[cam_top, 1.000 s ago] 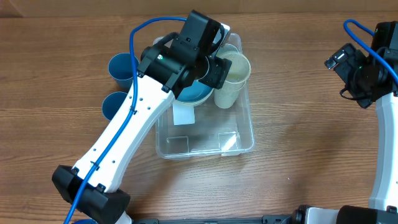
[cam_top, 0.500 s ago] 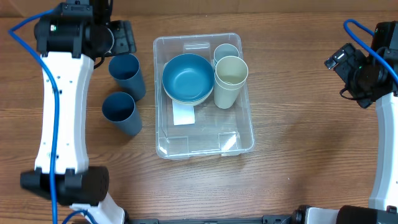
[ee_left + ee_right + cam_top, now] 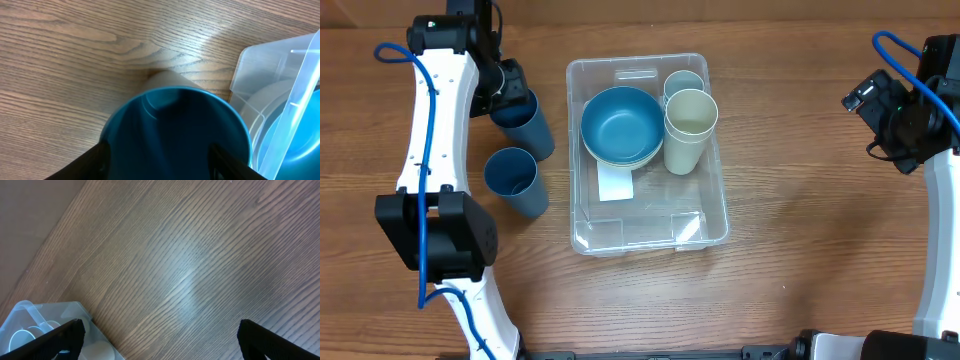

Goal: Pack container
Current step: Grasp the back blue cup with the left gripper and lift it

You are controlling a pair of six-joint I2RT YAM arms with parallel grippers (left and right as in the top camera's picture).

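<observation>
The clear container point(image 3: 715, 225) stands mid-table with a white label point(image 3: 615, 185) on its bottom. It holds a blue bowl point(image 3: 620, 123) and two cream cups point(image 3: 691, 112) at its far end. Two blue cups stand left of it: a far one point(image 3: 528, 122) and a near one point(image 3: 510, 175). My left gripper point(image 3: 510, 95) is open at the far blue cup. In the left wrist view its fingers point(image 3: 157, 165) sit on either side of the cup's mouth point(image 3: 175, 130), beside the container's corner point(image 3: 260, 65). My right gripper point(image 3: 880, 110) is open and empty at the far right.
The right wrist view shows bare wood between its open fingers point(image 3: 160, 340) and a corner of the container point(image 3: 30, 312) at lower left. The left arm's white links run down the table's left side.
My left arm has swung from over the bowl in the container out to the left and come down at the far blue cup. The right arm has not moved.
</observation>
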